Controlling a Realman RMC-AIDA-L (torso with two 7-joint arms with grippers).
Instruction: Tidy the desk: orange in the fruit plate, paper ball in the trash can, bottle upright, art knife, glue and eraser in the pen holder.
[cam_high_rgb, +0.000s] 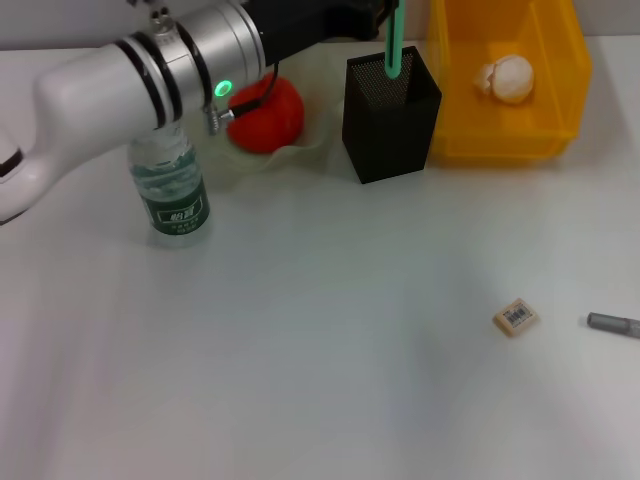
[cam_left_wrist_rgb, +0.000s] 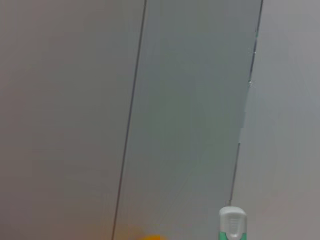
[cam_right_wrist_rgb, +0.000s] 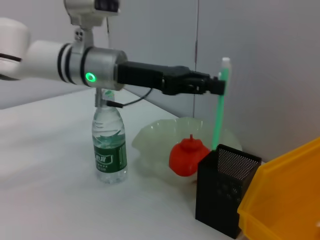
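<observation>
The left claw grips a slim green knife with a white cap, upright, its lower end just above the black mesh holder beside the yellow bin.

I see mostly grey wall panels with dark seams, the art knife's white-and-green tip, and an orange-yellow sliver.
</observation>
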